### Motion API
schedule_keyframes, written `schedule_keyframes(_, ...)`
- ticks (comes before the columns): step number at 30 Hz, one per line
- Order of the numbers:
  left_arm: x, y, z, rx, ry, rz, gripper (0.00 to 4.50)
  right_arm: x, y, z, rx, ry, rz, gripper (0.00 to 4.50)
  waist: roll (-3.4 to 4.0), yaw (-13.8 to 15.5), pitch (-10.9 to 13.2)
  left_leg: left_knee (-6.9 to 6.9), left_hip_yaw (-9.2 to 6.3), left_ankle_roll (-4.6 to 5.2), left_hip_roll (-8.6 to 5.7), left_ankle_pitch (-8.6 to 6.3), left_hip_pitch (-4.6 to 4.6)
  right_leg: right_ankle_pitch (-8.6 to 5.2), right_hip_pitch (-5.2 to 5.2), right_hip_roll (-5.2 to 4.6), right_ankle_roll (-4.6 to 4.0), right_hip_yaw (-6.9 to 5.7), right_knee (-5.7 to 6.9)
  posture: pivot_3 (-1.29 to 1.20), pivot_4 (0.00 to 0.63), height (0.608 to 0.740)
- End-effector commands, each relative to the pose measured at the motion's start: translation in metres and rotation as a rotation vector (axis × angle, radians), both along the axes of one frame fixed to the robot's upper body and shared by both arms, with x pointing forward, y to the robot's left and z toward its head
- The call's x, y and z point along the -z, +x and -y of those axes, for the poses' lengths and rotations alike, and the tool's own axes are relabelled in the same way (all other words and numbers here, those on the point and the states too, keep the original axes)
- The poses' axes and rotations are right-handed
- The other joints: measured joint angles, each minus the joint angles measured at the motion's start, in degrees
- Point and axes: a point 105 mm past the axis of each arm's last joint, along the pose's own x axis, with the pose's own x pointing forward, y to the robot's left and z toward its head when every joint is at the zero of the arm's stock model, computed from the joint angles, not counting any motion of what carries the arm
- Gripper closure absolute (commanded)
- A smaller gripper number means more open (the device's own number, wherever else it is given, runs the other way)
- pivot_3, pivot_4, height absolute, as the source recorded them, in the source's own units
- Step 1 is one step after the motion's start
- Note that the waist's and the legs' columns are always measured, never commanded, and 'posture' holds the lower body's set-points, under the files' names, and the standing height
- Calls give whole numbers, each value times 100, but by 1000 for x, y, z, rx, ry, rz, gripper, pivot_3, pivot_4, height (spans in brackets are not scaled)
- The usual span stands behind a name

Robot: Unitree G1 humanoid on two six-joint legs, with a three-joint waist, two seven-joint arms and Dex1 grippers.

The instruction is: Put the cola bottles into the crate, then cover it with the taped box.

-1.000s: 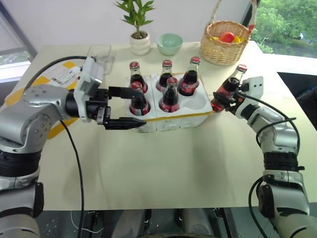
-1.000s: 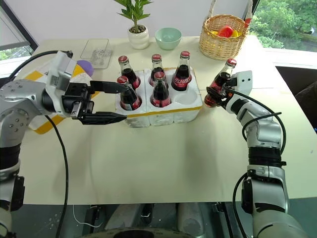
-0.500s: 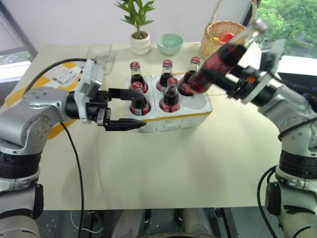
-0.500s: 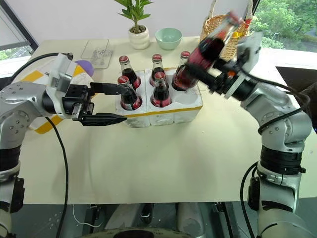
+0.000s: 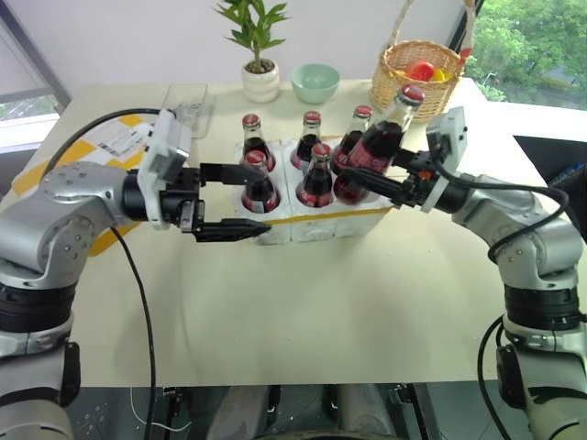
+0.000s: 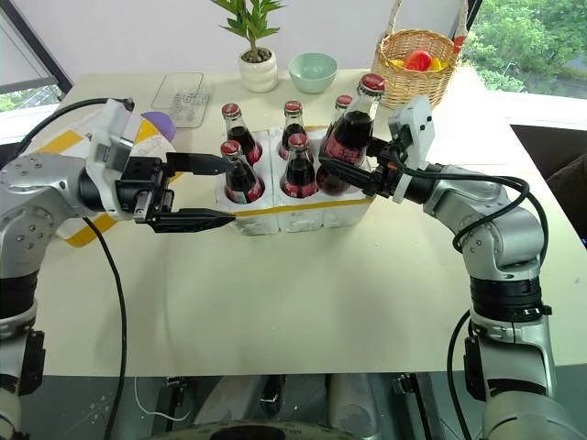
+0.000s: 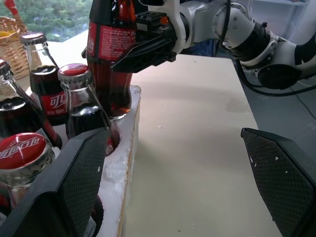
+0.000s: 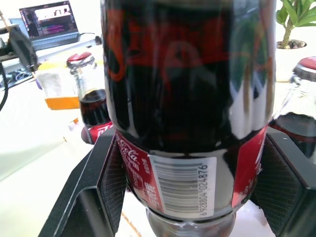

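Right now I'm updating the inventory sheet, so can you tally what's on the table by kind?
Cola bottles: 6, one held by the right gripper
Foam crate: 1
Taped box: 1
Wicker basket: 1
Green bowl: 1
Potted plant: 1
Clear tray: 1
Total: 12

Ahead of the right tool [image 5: 390, 179], five cola bottles [image 5: 316, 176] stand packed in the crate [image 5: 321, 218], leaving one front corner well free; the sixth bottle [image 5: 371, 151], clamped between its fingers, hangs tilted over that well. The left tool [image 5: 240, 200], jaws spread wide, hovers by the crate's left end. On the near side of both tools the counter [image 5: 303, 302] lies bare. Beyond the crate stand a plant pot [image 5: 259, 81], bowl [image 5: 315, 81] and basket [image 5: 417, 82].
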Motion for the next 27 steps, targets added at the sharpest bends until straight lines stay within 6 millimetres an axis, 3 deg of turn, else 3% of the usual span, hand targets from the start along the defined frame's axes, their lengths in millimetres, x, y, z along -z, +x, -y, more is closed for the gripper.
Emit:
schedule_keyframes(1,-11,-5,-3,-2,-9,52,0,-20,6,11,46,24,52,1672,0,2,0,-2,0,0,0,0,0,0,0,0,0,0,0,0,150,732)
schedule_keyframes(6,-11,-5,-3,-6,-8,53,0,-22,15,22,84,58,19,1672,2,-5,1,-13,0,-1,0,1,-5,0,-12,0,-1,0,0,0,150,732)
schedule_keyframes(16,-13,-3,-3,-9,-8,63,0,29,12,8,23,-158,-57,1672,2,-4,1,-10,1,-1,-1,1,-13,0,-18,0,0,0,0,0,150,732)
schedule_keyframes(18,-13,-3,-3,-10,-8,66,0,35,20,11,58,-177,-79,551,2,-1,1,-11,0,-2,0,1,-12,0,-18,1,-1,0,0,0,150,732)
schedule_keyframes(20,-13,-2,-4,-19,-8,70,0,37,26,15,92,-195,-74,12,0,-4,0,-8,0,-2,-1,1,-12,0,-15,0,0,0,0,0,150,732)
schedule_keyframes(23,-13,0,-9,-58,0,85,0,31,26,23,108,-201,-52,12,-1,7,0,-1,0,-2,-1,1,-8,0,-7,1,0,-1,0,0,150,732)
schedule_keyframes(27,-13,5,-30,-208,35,143,0,11,8,34,56,-190,-21,12,0,6,0,-6,0,-1,-1,0,-7,0,-11,0,0,0,0,0,150,732)
